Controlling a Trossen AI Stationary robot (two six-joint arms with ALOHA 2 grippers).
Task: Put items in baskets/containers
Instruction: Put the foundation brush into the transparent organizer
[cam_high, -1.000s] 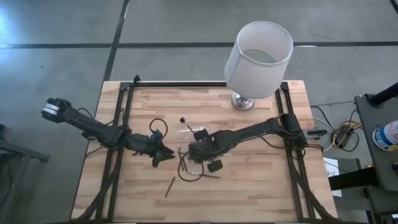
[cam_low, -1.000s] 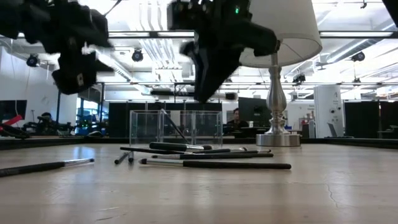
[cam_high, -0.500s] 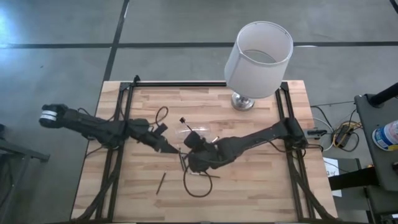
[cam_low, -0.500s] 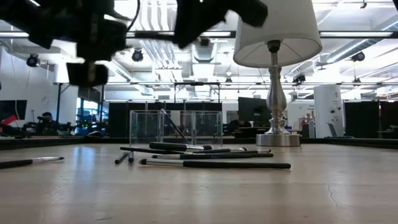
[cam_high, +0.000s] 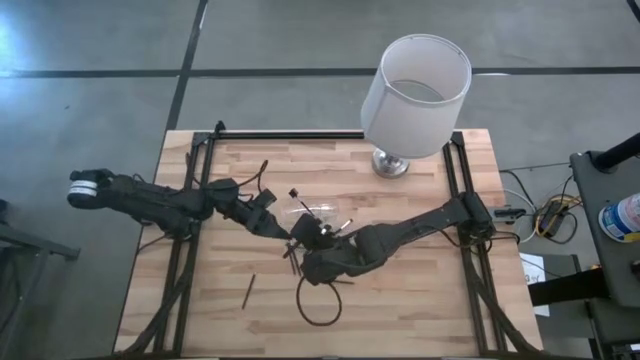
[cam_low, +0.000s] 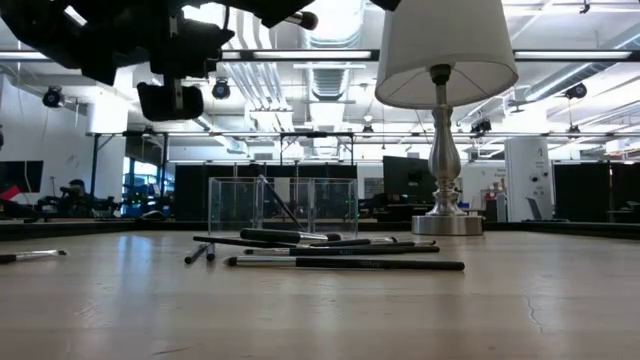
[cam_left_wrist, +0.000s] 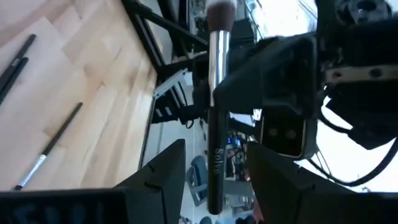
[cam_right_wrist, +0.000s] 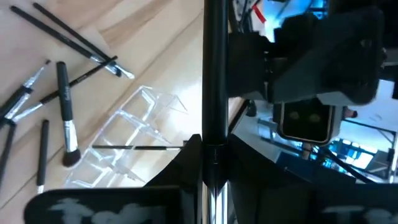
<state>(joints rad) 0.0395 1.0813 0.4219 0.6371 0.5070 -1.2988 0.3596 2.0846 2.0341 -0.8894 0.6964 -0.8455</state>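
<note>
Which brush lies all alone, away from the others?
The short brush lying by itself on bare wood near the table's left front; the others cluster beside the tray.

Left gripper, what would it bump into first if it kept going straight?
Probably the makeup brush between the left gripper's open fingers, then the right gripper holding it; depth unclear.

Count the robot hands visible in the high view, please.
2. The left hand is over the table's middle, open around a brush; the right hand faces it there, shut on the same brush.
</note>
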